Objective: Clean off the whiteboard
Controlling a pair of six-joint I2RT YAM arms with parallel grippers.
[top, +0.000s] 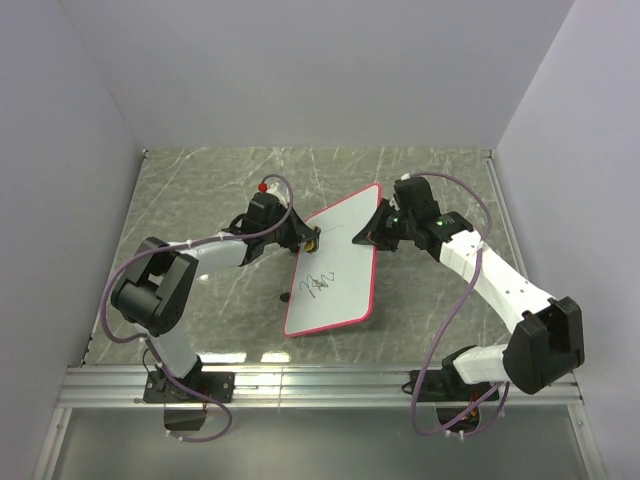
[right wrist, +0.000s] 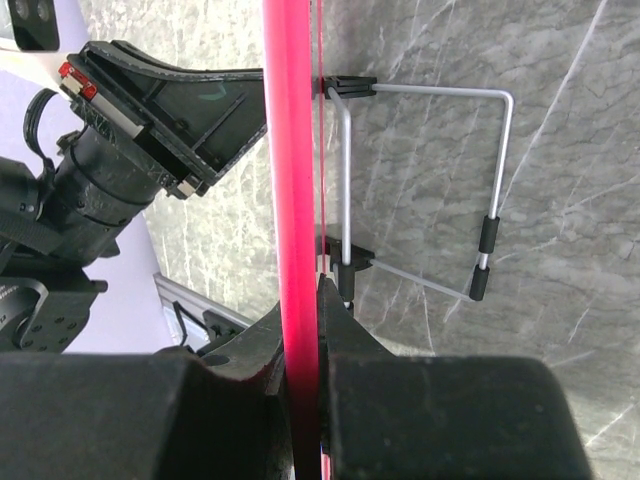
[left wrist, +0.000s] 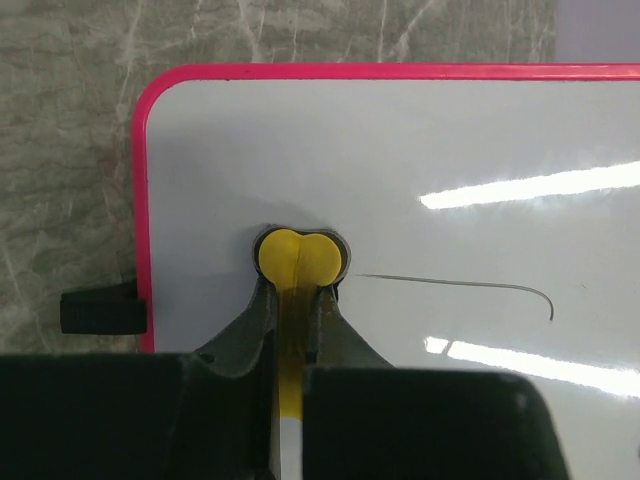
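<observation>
Right wrist: whiteboard [right wrist: 290, 150] edge-on, surface hidden.

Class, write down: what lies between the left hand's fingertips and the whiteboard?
The yellow eraser, pinched in the left hand, its rounded head against the whiteboard; the left wrist view shows it.

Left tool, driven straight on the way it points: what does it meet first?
The whiteboard, on its white face. The left tool is shut on the yellow eraser, whose head seems to sit against the board, though contact is hard to confirm.
</observation>
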